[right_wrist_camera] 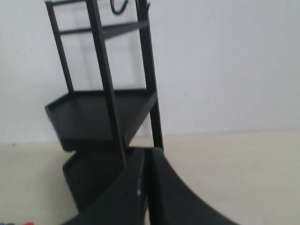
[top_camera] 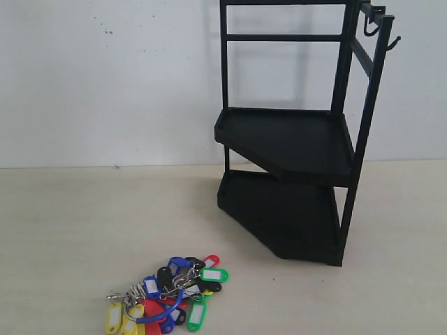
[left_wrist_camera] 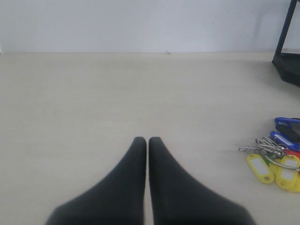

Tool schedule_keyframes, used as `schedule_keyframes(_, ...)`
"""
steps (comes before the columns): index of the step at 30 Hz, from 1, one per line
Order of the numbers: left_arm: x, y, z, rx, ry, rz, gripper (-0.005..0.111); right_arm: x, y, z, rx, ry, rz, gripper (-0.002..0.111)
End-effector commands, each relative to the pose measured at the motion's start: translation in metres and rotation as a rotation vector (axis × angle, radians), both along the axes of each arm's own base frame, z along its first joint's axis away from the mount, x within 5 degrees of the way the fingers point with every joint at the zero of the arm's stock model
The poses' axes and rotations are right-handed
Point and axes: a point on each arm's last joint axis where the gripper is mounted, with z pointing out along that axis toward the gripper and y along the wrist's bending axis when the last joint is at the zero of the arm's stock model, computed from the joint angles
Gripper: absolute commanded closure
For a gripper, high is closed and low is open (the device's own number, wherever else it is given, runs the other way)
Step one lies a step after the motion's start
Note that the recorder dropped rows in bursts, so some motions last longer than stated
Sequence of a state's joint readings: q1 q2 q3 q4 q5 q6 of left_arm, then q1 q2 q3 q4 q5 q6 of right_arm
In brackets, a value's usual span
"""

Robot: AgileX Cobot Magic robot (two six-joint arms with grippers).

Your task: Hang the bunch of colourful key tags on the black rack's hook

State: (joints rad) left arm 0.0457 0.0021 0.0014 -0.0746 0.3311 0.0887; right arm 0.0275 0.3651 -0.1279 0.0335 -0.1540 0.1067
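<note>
The colourful key tag bunch (top_camera: 167, 296) lies on the beige table near the front edge, left of centre, its blue loop on top. In the left wrist view part of the key tag bunch (left_wrist_camera: 276, 159) shows off to one side of my left gripper (left_wrist_camera: 147, 140), which is shut and empty, well apart from it. The black rack (top_camera: 293, 139) stands upright at the right against the white wall, with small hooks (top_camera: 374, 24) on its upper side rail. My right gripper (right_wrist_camera: 149, 152) is shut with nothing in it, facing the black rack (right_wrist_camera: 101, 117). Neither gripper shows in the exterior view.
The rack's two angular tray shelves (top_camera: 283, 143) jut toward the table's middle. A white wall (top_camera: 105, 77) backs the table. Bare beige tabletop (top_camera: 91, 216) stretches left of the rack and behind the tags.
</note>
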Motion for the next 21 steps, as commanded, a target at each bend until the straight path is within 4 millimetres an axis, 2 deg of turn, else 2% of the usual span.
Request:
schedule_keyframes(1, 0.000, 0.000, 0.002, -0.018, -0.019, 0.006, 0.102, 0.000, -0.001, 0.013, 0.050, -0.115, -0.006, 0.107)
schedule_keyframes(7, 0.000, 0.000, 0.002, -0.018, -0.019, 0.006, 0.102, 0.000, -0.001, 0.024, 0.083, -0.180, -0.003, 0.107)
schedule_keyframes(10, 0.000, 0.000, 0.002, -0.018, -0.019, 0.006, 0.102, 0.004, 0.000, 0.034, 0.011, -0.143, 0.000, 0.107)
schedule_keyframes(17, 0.000, 0.000, 0.002, -0.018, -0.019, 0.006, 0.102, 0.042, 0.006, 0.065, -0.252, 0.080, 0.049, 0.107)
schedule_keyframes(21, 0.000, 0.000, 0.002, -0.018, -0.019, 0.006, 0.102, 0.069, 0.030, 0.078, -0.428, 0.156, 0.199, 0.107)
